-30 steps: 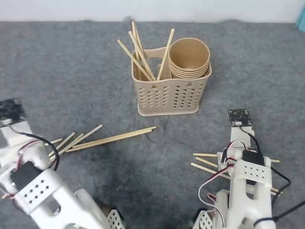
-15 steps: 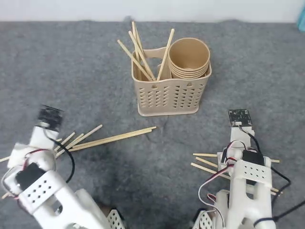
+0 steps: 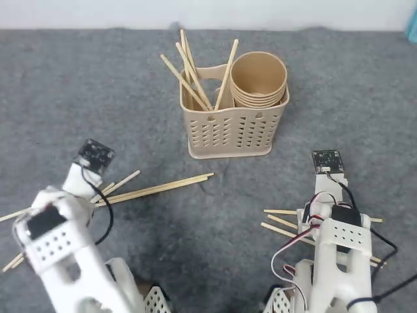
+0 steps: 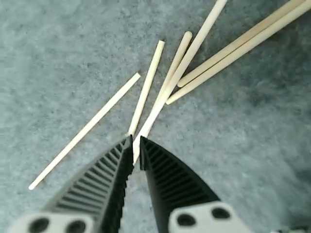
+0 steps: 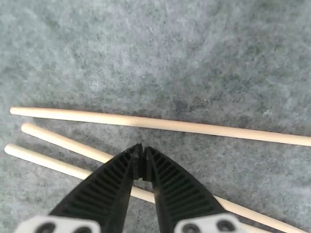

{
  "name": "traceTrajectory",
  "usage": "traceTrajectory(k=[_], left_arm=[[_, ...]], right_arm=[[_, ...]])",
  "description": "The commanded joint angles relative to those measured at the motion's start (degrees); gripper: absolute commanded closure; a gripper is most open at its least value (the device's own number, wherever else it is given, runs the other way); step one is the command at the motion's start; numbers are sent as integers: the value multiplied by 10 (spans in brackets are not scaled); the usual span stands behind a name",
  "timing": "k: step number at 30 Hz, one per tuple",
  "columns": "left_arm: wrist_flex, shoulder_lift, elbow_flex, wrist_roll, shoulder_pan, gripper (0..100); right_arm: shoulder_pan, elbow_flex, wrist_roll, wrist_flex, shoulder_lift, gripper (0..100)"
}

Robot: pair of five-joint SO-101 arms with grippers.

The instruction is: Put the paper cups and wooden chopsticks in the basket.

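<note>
My white plastic left arm leans forward at the near edge, its black ribbed left tool aimed downward, jaws closed to a thin slit. My white plastic right arm sits folded, its black ribbed right tool aimed downward, tips touching.

You are looking at what appears to be a robot lab or hobby bench rather than a home room. A grey felt-like mat covers the table up to a plain white wall. Your left arm and right arm are white printed plastic, with loose wires and a bare circuit board.
</note>
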Motion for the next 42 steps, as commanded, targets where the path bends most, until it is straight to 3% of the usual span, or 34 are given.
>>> traceTrajectory(k=[1,5,10,25,29,34,42], left_arm=[[23,132,-102,5,3,980],[52,281,-207,-3,4,980],[91,417,-318,-84,5,980],[74,624,-444,-183,6,980],[53,639,-444,-176,7,980],[7,639,-444,-92,17,942],[7,644,-441,-117,18,913]], right_arm=[[-6,-2,6,7,-13,991],[-6,-2,6,7,-13,991],[-6,-2,6,7,-13,991],[-6,-2,6,6,-13,991],[-6,-2,6,6,-13,991],[-6,-2,6,5,-13,991],[-6,-2,6,5,-13,991]])
